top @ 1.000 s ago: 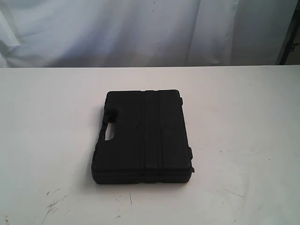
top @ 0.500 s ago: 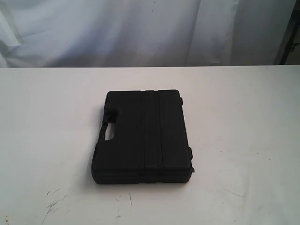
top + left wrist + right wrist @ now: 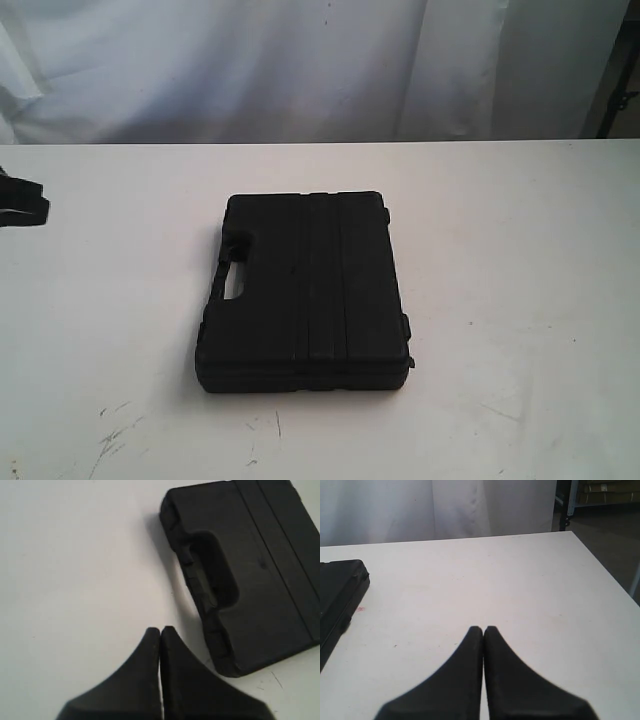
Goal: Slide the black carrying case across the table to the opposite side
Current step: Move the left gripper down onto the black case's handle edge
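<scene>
We see a wide white table [image 3: 520,260] filling the exterior view, with a white curtain [image 3: 300,70] hanging in soft folds behind its far edge. At the left edge a dark shape [image 3: 20,200] juts in over the tabletop; it is the left gripper. Low on the left, dark scuff marks [image 3: 115,432] scratch the white surface.

The case [image 3: 305,290] lies flat a little left of the table's middle, well apart from every edge. Its handle slot [image 3: 237,285] is on its left side, raised ribs [image 3: 325,285] run near to far along the lid, and small latches [image 3: 407,328] sit on its right side. The lid is down, so whatever is inside is hidden from us. At the far right a dark stand [image 3: 618,90] rises beyond the table.

In the left wrist view the left gripper [image 3: 160,630] is over bare table near the handle side of the case, not touching it. Its jaws are pressed together with nothing between them.

In the right wrist view the right gripper [image 3: 483,628] likewise has its jaws closed tight and empty. A corner of the case lies well apart from it, with a small red speck [image 3: 360,609] beside that corner. Dark floor [image 3: 600,535] shows past the table's edge.
</scene>
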Tool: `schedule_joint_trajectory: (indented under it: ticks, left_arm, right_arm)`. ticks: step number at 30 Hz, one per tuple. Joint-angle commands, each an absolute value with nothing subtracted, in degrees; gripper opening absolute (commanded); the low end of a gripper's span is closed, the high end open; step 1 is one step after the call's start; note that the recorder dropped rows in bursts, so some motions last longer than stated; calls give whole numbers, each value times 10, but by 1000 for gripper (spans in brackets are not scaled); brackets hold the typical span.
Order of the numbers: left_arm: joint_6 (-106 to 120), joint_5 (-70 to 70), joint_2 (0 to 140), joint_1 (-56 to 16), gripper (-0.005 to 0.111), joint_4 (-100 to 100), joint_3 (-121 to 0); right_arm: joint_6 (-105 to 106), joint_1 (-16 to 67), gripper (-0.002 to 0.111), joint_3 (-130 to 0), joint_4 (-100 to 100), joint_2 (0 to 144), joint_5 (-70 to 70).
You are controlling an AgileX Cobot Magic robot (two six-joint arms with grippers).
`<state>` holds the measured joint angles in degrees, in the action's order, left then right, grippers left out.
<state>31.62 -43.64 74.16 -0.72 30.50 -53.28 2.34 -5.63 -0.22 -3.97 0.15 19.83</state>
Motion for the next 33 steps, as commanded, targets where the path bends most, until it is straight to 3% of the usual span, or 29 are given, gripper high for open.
schedule_joint_trajectory:
  ticks: [1, 10, 14, 24, 33]
  left_arm:
    - [333, -465, 787, -17, 1, 348, -564]
    - [335, -418, 835, -17, 1, 450, -576]
    - [335, -470, 869, -17, 0, 454, -610]
    - [116, -505, 968, -100, 0, 235, -733]
    - [0, -529, 1048, -159, 0, 165, -812]
  right_arm:
    - [24, -59, 0, 0, -39, 0, 198]
    - [23, -59, 0, 0, -39, 0, 198]
    - [25, -59, 0, 0, -39, 0, 198]
    - [25, -59, 0, 0, -39, 0, 198]
    - [22, -59, 0, 0, -39, 0, 198]
